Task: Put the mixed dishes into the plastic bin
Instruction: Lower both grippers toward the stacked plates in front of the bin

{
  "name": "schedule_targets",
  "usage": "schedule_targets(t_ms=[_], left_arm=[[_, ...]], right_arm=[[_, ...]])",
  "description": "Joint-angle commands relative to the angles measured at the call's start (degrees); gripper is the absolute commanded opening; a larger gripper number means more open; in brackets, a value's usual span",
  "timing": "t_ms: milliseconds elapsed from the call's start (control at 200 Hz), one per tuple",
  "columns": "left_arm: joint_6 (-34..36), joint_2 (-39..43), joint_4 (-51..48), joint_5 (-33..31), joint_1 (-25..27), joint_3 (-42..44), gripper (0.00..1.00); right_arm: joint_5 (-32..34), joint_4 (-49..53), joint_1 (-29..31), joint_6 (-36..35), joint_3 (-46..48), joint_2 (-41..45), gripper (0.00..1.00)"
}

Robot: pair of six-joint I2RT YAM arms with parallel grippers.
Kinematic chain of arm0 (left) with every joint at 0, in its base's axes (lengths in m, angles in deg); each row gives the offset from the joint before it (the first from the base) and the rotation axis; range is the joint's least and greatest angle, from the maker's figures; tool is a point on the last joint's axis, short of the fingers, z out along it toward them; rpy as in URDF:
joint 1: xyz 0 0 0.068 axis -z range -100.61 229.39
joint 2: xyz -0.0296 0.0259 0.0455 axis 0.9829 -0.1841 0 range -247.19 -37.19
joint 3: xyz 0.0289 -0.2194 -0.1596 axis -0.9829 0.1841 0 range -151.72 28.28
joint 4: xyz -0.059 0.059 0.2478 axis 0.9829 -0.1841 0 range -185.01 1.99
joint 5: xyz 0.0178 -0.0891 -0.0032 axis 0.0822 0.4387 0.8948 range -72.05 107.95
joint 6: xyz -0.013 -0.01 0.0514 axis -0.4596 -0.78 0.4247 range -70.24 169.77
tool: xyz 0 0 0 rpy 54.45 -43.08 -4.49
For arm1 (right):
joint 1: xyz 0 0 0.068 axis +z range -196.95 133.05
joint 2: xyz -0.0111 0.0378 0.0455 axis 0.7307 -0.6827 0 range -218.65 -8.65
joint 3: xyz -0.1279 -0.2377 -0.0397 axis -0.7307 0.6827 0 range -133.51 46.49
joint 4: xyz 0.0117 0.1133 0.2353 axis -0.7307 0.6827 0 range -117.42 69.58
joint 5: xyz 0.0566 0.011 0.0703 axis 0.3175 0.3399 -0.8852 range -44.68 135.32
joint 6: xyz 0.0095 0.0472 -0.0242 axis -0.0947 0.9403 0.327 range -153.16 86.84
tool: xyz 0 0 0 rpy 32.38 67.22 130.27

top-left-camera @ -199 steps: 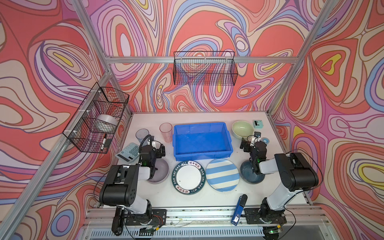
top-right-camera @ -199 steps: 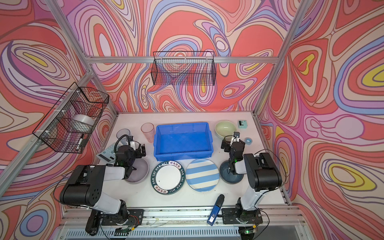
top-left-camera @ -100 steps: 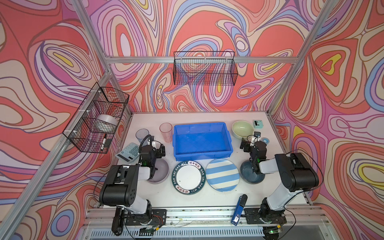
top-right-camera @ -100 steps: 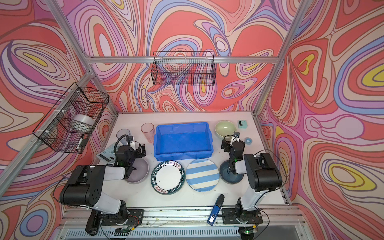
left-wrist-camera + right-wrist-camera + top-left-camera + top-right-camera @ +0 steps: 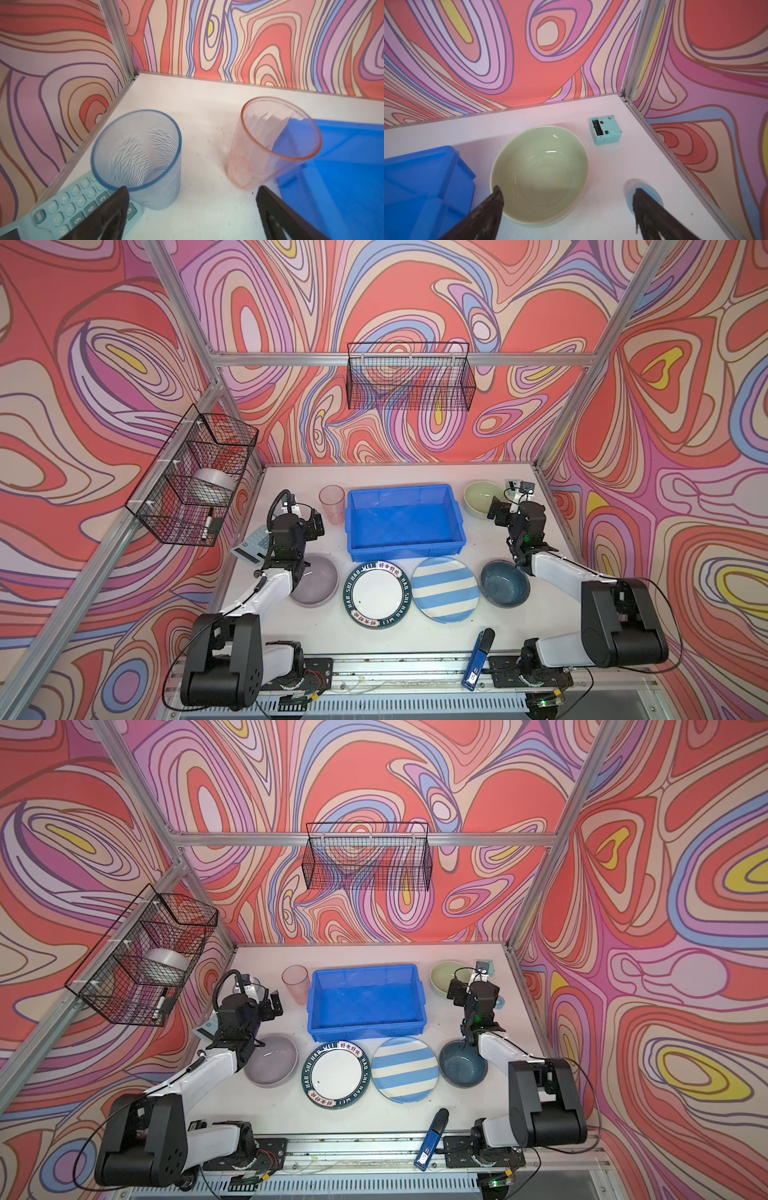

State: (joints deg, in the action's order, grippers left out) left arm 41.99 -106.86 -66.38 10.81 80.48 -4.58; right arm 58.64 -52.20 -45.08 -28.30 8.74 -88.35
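Open and empty, the left claw [image 5: 191,193] faces the translucent grey-blue plastic cup [image 5: 137,153], the right claw [image 5: 566,190] the pale green bowl [image 5: 539,172], apparently pickup-ready.

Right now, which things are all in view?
Shallow plastic bin: 1, bright blue, centre, empty.
Translucent cups: 2, pink, grey-blue, left of bin.
Round bowls: 3, lavender and dark blue in front; pale green right of bin.
Round plates: 2, lettered white, striped blue, front middle.
Calculator: 1, pale teal, left edge.
Small box: 1, teal, far right.
Tape roll: 1, blue, right edge.
Wire baskets: 2, black, on walls.
Slim tool: 1, blue, front rail.
Left fingers, right fingers: black, open.
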Motion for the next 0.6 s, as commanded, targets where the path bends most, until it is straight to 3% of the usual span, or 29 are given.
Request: schedule_targets(t_ms=[0, 80, 391, 596], left_arm=[[-4.6, 4.0, -16.1, -1.8, -0.3, -3.1, 0.97], [-6.4, 6.1, -22.9, -2.2, -0.3, -5.4, 0.95], [-11.3, 12.0, -45.0, 4.5, -0.3, -14.4, 0.85], [-12.6, 11.9, -59.7, 15.7, -0.3, -20.1, 0.75]], right_arm=[[3.6, 14.4, 0.8, 2.7, -2.2, 3.5, 0.98], [5.6, 20.9, 2.0, 3.1, -4.0, 5.4, 0.98], [-4.6, 42.6, 4.1, 9.3, -12.7, 11.6, 0.90], [-14.0, 53.6, 7.8, 11.0, -17.5, 11.8, 0.84]])
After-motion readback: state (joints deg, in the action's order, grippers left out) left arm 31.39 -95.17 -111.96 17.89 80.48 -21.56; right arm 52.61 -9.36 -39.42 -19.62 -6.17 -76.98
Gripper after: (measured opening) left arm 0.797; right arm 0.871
